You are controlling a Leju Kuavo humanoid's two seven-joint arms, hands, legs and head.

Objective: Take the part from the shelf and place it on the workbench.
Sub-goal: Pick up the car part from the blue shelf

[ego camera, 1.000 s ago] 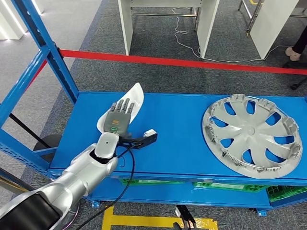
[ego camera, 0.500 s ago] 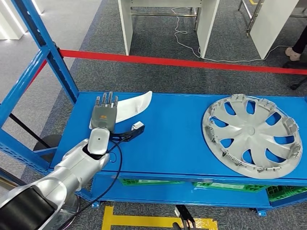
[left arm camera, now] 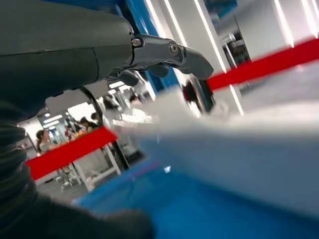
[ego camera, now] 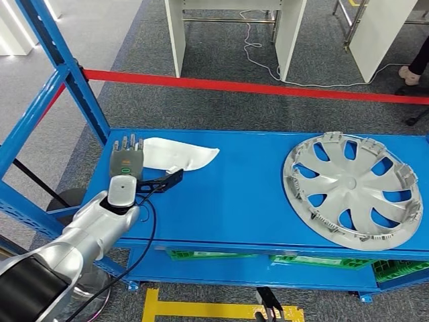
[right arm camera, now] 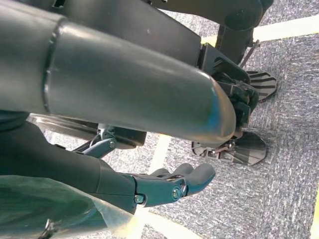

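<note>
My left hand [ego camera: 127, 161], fingers flat on the white part [ego camera: 174, 155], has turned it clockwise; grip probably not secured yet.

Silver left arm [ego camera: 96, 228], black cable [ego camera: 147, 248], grey left hand [ego camera: 127, 159] with green marking.

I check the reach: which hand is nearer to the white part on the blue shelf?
Left. The left hand lies over one end of the white part on the shelf; the right hand hangs near the floor.
</note>
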